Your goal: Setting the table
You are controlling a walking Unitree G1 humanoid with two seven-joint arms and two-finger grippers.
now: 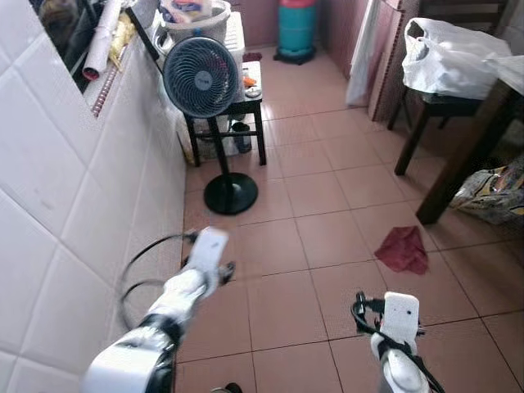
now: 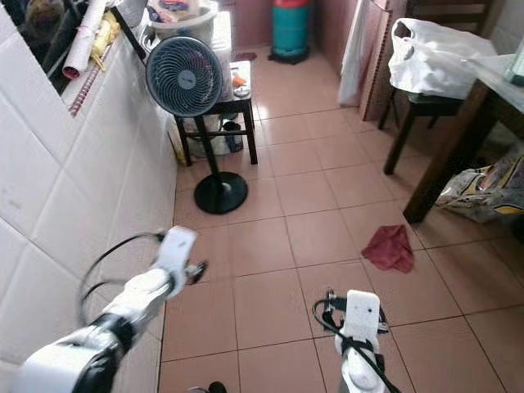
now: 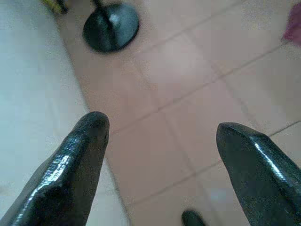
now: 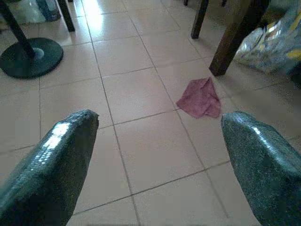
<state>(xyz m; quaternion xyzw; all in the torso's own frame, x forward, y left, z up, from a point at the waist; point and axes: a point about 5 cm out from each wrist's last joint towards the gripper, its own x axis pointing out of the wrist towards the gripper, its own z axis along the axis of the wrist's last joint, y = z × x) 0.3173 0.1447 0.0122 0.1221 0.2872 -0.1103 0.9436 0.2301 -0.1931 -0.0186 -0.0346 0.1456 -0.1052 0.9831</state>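
A dark wooden table (image 1: 477, 135) stands at the right, one leg reaching the tiled floor. A red cloth (image 1: 403, 249) lies crumpled on the floor near that leg and also appears as the red cloth (image 4: 200, 98) ahead in the right wrist view. My left gripper (image 3: 162, 127) is open and empty, held over the floor close to the white tiled wall (image 1: 74, 188). My right gripper (image 4: 160, 120) is also open and empty, high over the tiles, a short way short of the cloth. Both white arms reach forward at the bottom of the eye views.
A standing fan (image 1: 201, 78) on a round black base (image 1: 230, 193) stands by the wall, with a small black stand (image 1: 250, 105) behind it. A teal cylinder (image 1: 296, 29) is at the far end. A white plastic bag (image 1: 450, 53) rests on a chair; a colourful bag (image 1: 494, 193) lies under the table.
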